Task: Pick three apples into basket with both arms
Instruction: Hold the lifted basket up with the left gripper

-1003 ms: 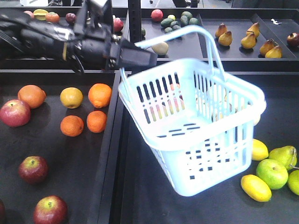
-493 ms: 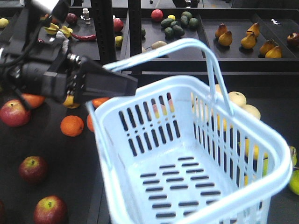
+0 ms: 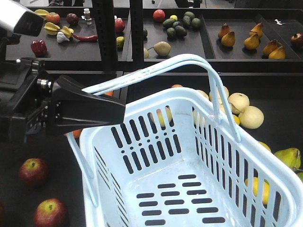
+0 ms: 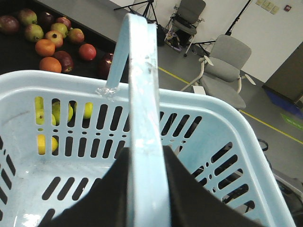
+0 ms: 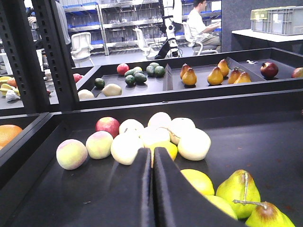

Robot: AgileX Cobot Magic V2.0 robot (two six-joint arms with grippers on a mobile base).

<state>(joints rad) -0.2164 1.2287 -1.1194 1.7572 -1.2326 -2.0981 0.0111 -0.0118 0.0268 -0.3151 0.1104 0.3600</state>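
Observation:
My left gripper (image 3: 122, 111) is shut on one hoop handle (image 4: 142, 94) of the pale blue basket (image 3: 189, 156) and holds it up, tilted, close to the front camera. The basket is empty. In the left wrist view the handle runs between the black jaws of the left gripper (image 4: 147, 153). Two maroon apples (image 3: 33, 171) (image 3: 49, 213) lie on the left tray below the arm; a third is hidden. Far apples (image 4: 64, 59) show past the basket rim. My right gripper (image 5: 152, 158) is shut and empty, low over the right tray.
Pale round fruits (image 3: 251, 117) and a green pear (image 3: 286, 157) lie behind the basket on the right tray. A black post (image 3: 136, 33) stands in the middle. The upper shelf holds pears (image 3: 228, 39) and avocados (image 3: 177, 26). Pale fruits (image 5: 194, 144) and pears (image 5: 244, 189) lie before the right gripper.
The left arm has swung the basket by its handle nearer to the camera and lower left; it now fills the view and covers the oranges and one apple.

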